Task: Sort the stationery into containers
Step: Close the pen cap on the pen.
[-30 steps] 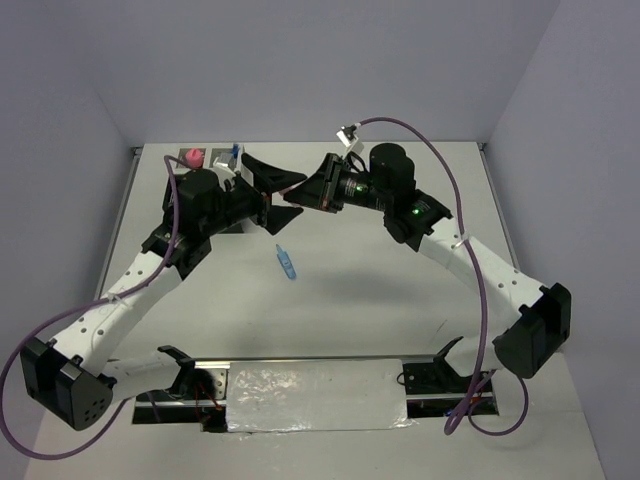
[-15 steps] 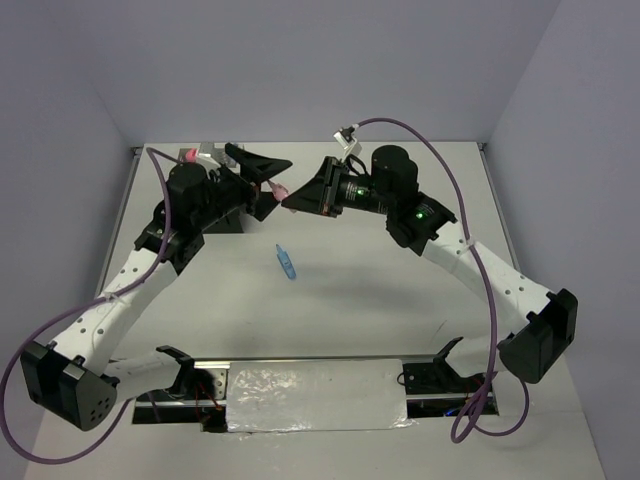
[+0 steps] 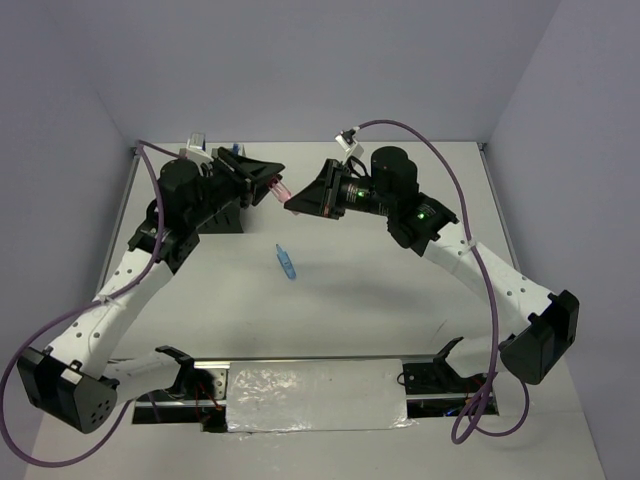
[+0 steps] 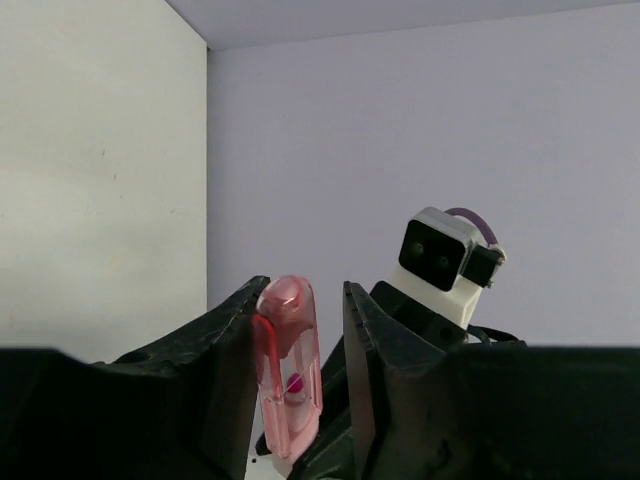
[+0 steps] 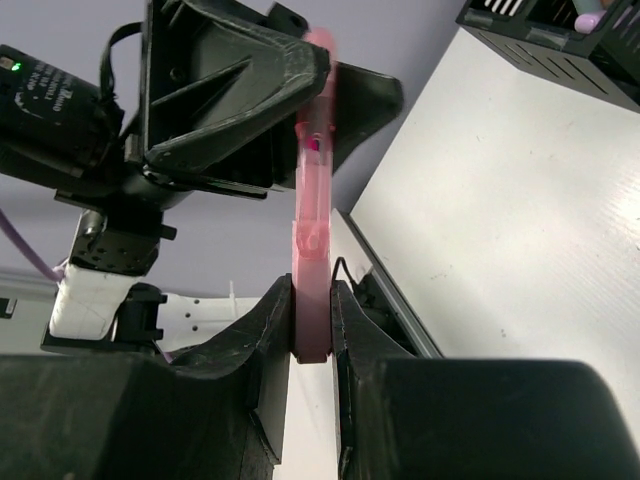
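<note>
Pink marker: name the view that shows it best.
Right wrist: the marker shows at nearly full length, clamped in the right gripper. Left wrist shows only its rounded upper part; top external shows just a pink sliver.

Table [image 3: 380,300]: white and flat, closed in by pale walls on the left, right and far sides.
Middle of the top: one blue marker [image 3: 287,262] lies flat and slanted, its thinner end pointing toward the far left. It is well apart from everything else on the surface.
Far left part: a black organizer [image 5: 530,45] stands on the white top (mostly hidden in the overhead view, its slotted edge clear from the right wrist).
Near edge: a metal rail with a crinkled silvery sheet [image 3: 315,395] across its middle.
</note>
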You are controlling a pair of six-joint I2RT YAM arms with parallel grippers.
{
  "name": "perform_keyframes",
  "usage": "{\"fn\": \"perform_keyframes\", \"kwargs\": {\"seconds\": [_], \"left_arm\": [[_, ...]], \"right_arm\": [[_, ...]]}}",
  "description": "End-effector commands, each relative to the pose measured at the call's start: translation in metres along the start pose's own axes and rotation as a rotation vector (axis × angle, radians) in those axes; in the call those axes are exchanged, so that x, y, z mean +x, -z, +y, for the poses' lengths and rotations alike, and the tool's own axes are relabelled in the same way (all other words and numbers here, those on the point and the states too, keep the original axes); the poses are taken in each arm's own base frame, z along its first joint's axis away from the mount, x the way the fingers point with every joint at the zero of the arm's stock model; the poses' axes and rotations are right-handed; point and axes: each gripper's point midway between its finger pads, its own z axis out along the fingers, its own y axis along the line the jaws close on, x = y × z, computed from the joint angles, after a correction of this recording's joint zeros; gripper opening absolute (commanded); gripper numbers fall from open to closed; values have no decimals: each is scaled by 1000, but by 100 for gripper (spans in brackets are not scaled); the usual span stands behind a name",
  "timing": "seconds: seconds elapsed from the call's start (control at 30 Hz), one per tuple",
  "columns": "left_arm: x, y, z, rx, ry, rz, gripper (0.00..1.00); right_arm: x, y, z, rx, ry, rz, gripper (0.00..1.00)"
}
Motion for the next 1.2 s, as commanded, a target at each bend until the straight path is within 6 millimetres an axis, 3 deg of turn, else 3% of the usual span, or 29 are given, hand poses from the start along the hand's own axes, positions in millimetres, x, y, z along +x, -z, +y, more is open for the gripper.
{"fn": "perform_keyframes", "kwargs": {"seconds": [0.0, 0.27, 0.3, 0.5, 0.97, 1.17], "left_arm": [[-1, 15, -42, 127, -71, -12, 46], [0, 15, -40, 122, -80, 1, 28], [2, 14, -39, 121, -81, 11, 21], [3, 14, -35, 111, -83, 14, 0], [18, 15, -34, 150, -123, 77, 0], [50, 20, -26, 141, -176, 150, 0]], "right_arm": [[-6, 7, 14, -22, 39, -21, 0], [-7, 7, 14, -26, 43, -26, 0], [-7, 7, 15, -33, 45, -28, 0], [-19, 5, 28, -68, 57, -58, 0], [-49, -24, 44, -113, 60, -91, 0], [-73, -48, 50, -123, 80, -111, 0]]}}
